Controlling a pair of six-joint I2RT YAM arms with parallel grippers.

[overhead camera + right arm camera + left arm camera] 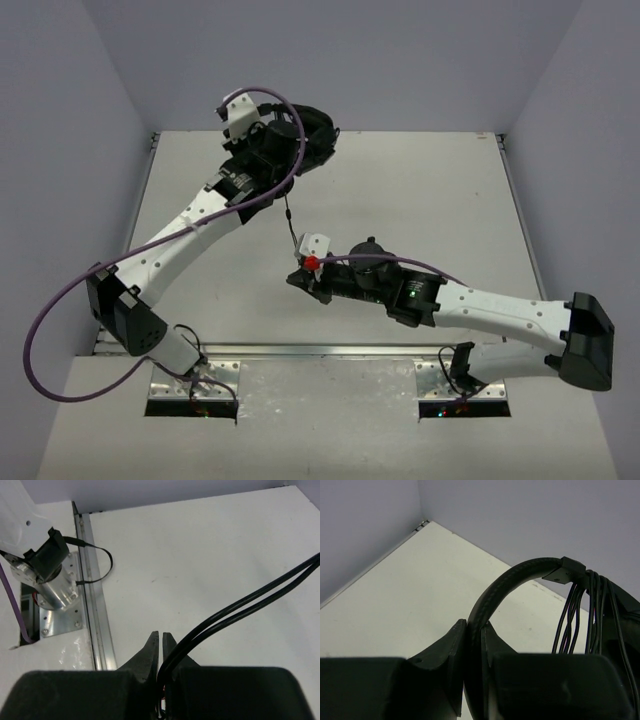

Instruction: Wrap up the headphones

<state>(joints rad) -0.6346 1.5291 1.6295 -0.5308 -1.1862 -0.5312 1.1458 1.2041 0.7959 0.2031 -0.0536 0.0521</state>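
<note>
Left tool (290, 140) at the headphones (322, 132) near the far bench (420, 190) edge; their thin cable (289, 215) runs to the right tool (303, 275).

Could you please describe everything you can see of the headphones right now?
The headphones are black and held near the far edge of the table, partly hidden by the left arm. Their stitched, padded headband is clamped edgewise in the left gripper. Several loops of thin black cable hang over the band beside a small bracket. Two strands reach the right gripper, which is shut on them.
</note>
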